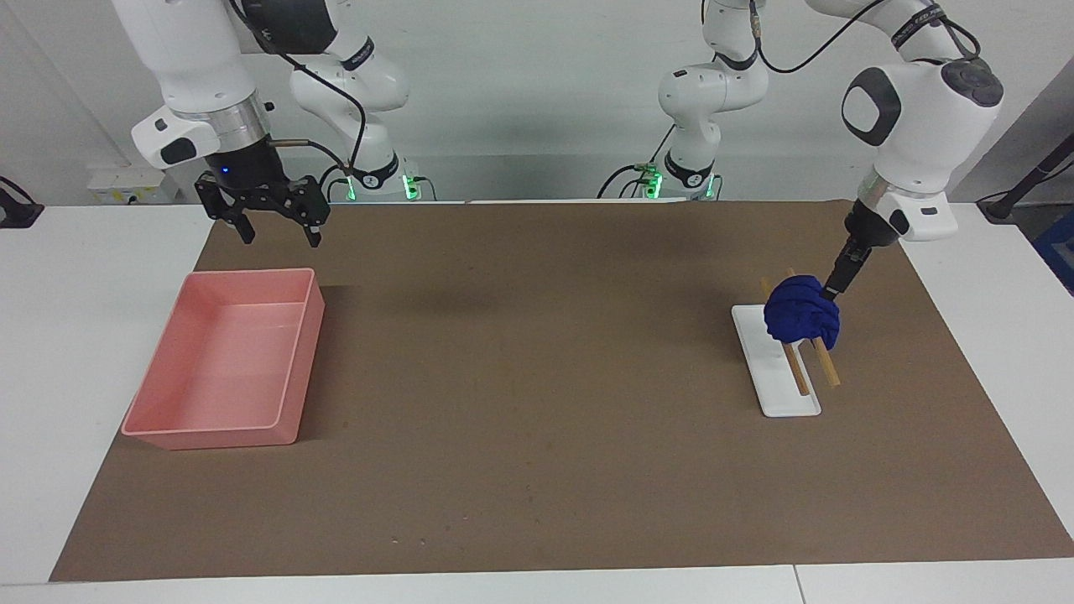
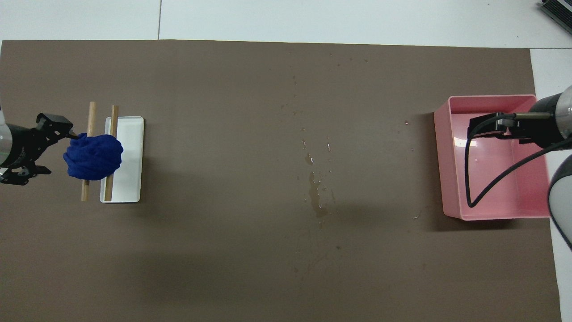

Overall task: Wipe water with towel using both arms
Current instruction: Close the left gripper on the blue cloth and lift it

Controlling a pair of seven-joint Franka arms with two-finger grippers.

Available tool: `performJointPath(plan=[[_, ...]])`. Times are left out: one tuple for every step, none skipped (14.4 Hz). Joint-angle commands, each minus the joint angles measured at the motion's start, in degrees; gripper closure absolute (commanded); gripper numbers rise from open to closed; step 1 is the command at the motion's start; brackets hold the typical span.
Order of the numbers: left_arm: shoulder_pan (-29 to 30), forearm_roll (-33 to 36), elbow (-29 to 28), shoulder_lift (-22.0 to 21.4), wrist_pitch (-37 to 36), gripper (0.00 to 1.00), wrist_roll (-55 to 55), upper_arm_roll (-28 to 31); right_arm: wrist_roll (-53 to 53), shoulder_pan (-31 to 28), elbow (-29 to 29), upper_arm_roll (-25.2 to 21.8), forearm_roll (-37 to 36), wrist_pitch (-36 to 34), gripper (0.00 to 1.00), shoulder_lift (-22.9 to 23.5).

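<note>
Now the left hand (image 1: pixel 832 288), fingers spread, is still above the towel (image 1: pixel 801 311) resting on two wooden sticks (image 1: pixel 826 364).

You see the left gripper (image 1: pixel 832 289) spread wide above the blue towel (image 1: pixel 801 311), which sits on two wooden sticks (image 1: pixel 826 364) over a white tray (image 1: pixel 784 394). The right gripper (image 1: pixel 275 228) hangs open above the pink bin (image 1: pixel 294 394).

One camera sits high across the tabletop (image 1: pixel 537 470), facing both robot bases and taking in the whole brown mat (image 1: pixel 537 377). The other hangs high above the robots' end, looking steeply down and forward. Both share the mat, turned half around, each from well back
</note>
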Motion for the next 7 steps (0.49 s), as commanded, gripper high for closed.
performJointPath(plan=[[0.32,-0.16,-4.96,-1.43,5.1,0.0,-8.35,-0.23,0.97,-0.36,-1.86,0.02,1.11,1.18,0.0,-1.65],[0.32,-0.16,-6.01,-1.43,5.9,0.0,-9.24,-0.23,0.97,-0.27,-1.86,0.02,1.11,1.19,0.0,-1.65],[0.32,-0.16,-7.5,-1.43,6.69,0.0,-9.25,-0.23,0.97,-0.27,-1.77,0.02,1.02,1.19,0.0,-1.65],[0.32,-0.16,-8.65,-1.43,7.66,0.0,-9.43,-0.23,0.97,-0.27,-1.6,0.02,1.02,1.19,0.0,-1.65],[0.4,-0.16,-9.45,-1.34,8.8,0.0,-9.78,-0.23,0.97,-0.27,-1.42,0.02,1.11,1.27,0.0,-1.65],[0.32,-0.16,-10.5,-1.17,10.55,0.0,-11.17,-0.23,1.05,-0.27,-1.51,0.02,1.11,1.19,0.0,-1.65],[0.06,-0.16,-11.2,-0.64,12.05,0.0,-12.58,-0.23,1.06,-0.18,-1.51,0.02,1.11,1.1,0.0,-1.73]])
